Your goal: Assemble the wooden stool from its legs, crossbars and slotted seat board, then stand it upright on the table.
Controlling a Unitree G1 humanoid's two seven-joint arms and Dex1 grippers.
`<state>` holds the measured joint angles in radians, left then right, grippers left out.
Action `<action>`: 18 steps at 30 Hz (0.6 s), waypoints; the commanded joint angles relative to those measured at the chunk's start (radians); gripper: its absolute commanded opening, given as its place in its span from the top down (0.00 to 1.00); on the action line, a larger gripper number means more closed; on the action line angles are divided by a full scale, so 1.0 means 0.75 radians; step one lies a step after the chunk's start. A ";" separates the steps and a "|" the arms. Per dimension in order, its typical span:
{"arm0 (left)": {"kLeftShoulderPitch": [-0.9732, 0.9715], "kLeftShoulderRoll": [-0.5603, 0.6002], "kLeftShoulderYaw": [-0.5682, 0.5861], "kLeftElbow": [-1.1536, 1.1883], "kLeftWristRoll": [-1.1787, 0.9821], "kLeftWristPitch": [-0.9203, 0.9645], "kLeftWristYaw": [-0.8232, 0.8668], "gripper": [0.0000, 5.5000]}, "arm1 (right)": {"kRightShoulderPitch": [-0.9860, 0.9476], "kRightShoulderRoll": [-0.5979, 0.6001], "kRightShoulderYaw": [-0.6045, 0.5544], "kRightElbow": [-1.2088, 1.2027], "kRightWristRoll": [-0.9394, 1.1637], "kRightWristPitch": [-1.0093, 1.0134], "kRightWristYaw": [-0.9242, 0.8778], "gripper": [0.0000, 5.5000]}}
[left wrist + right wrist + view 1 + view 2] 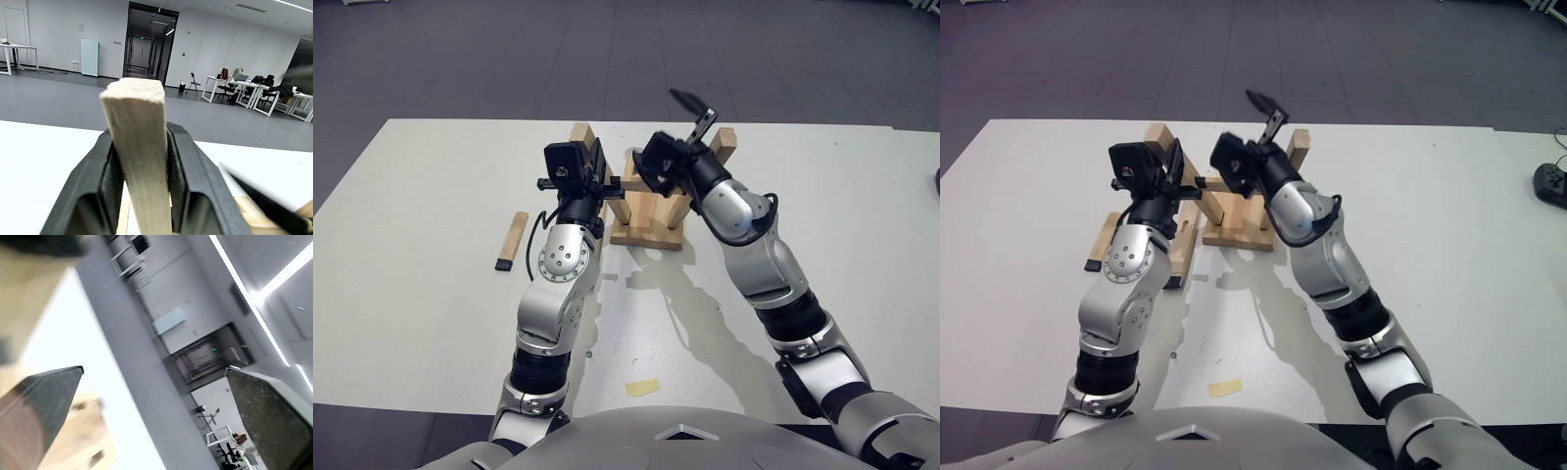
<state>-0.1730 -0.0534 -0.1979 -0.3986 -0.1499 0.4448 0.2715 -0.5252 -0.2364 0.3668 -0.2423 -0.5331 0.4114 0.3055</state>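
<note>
left wrist view: left gripper (pixel 142 164) clamped round upright wooden leg (pixel 138 122); right gripper (pixel 697 113) gaping open just above stool (pixel 649 213).

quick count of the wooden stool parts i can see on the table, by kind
seat board: 1
standing legs, rising from the board: 2
loose legs, lying flat: 2
crossbar: 1
total in view: 6
</note>
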 commanded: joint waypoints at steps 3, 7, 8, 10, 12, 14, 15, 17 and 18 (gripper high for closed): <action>0.121 -0.064 0.029 0.135 0.028 0.129 0.049 0.80 | 0.025 -0.032 0.078 0.058 -0.064 0.032 0.063 0.02; 0.116 -0.062 0.028 0.132 0.030 0.133 0.050 0.80 | 0.093 -0.108 0.198 0.055 -0.127 0.028 0.197 0.02; 0.112 -0.062 0.027 0.136 0.031 0.131 0.049 0.80 | 0.099 -0.111 0.204 0.052 -0.134 0.027 0.208 0.02; 0.107 -0.060 0.027 0.141 0.033 0.128 0.048 0.80 | 0.081 -0.079 0.165 0.046 -0.122 0.038 0.179 0.02; 0.099 -0.060 0.033 0.147 0.033 0.125 0.048 0.80 | 0.051 -0.047 0.111 0.050 -0.104 0.029 0.131 0.02; 0.094 -0.061 0.036 0.152 0.033 0.121 0.047 0.80 | 0.030 -0.026 0.069 0.037 -0.080 -0.018 0.090 0.02; 0.091 -0.061 0.035 0.155 0.035 0.119 0.047 0.80 | 0.023 -0.017 0.048 0.024 -0.064 -0.047 0.067 0.02; 0.086 -0.059 0.034 0.159 0.038 0.117 0.045 0.80 | 0.011 0.006 0.004 -0.006 -0.025 -0.104 0.024 0.02; 0.085 -0.058 0.035 0.161 0.039 0.117 0.045 0.80 | 0.003 0.014 -0.015 -0.019 -0.013 -0.127 0.008 0.02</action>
<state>-0.1907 -0.0559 -0.1975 -0.3799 -0.1440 0.4446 0.2715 -0.4926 -0.2440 0.3924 -0.2247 -0.5701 0.3557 0.3395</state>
